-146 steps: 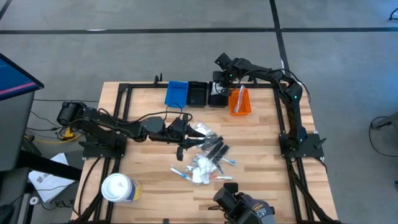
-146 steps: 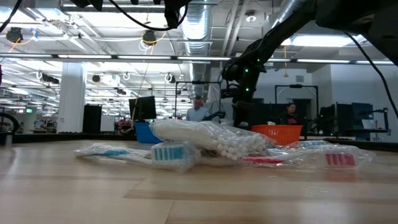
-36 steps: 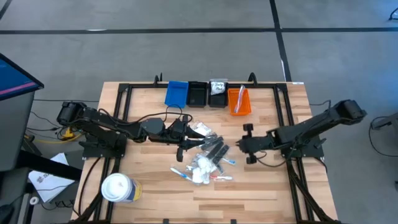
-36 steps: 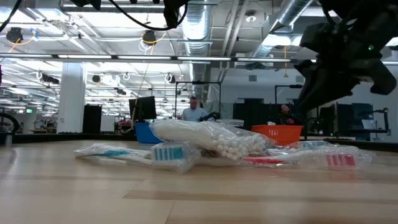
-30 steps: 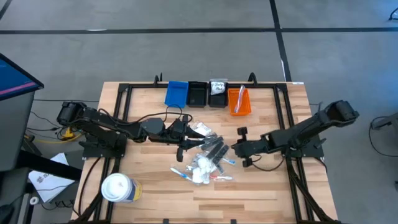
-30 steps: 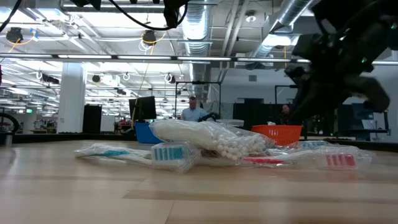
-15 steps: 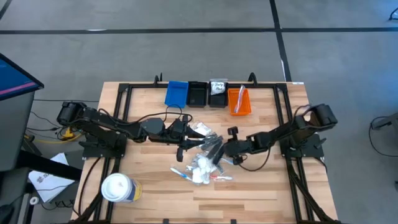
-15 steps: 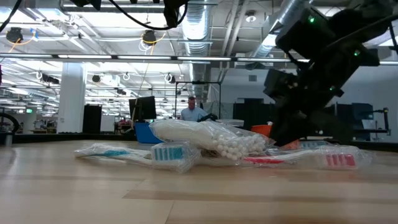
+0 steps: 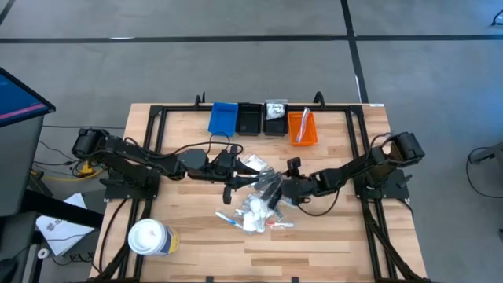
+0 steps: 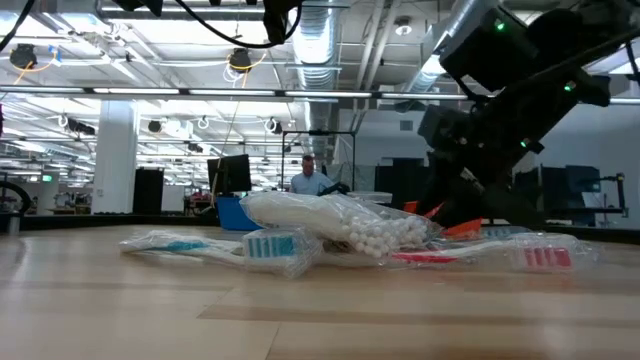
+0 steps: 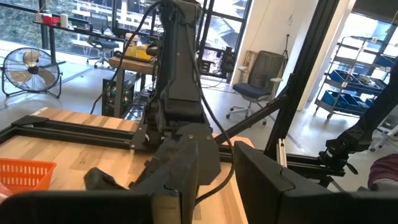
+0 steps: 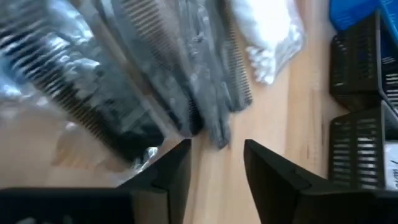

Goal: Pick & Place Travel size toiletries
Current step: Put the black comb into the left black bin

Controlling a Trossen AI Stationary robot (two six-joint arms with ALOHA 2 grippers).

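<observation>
The toiletries lie in a heap in the middle of the table: black combs in clear bags, a sachet of white cotton swabs, and toothbrushes in wrappers. My right gripper is open and low at the heap's right side, its fingers just short of the comb ends. My left gripper is open at the heap's left side and is held well above the table.
A row of small bins stands at the far edge: blue, black, a black one holding a white packet, and orange. A white tub stands at the near left corner. Black frame rails border the table.
My right gripper has travelled from the bins at the far edge toward the table's middle, dropping down to the table and reaching the right side of the heap by the combs. The heap and my left arm have stayed where they were.
</observation>
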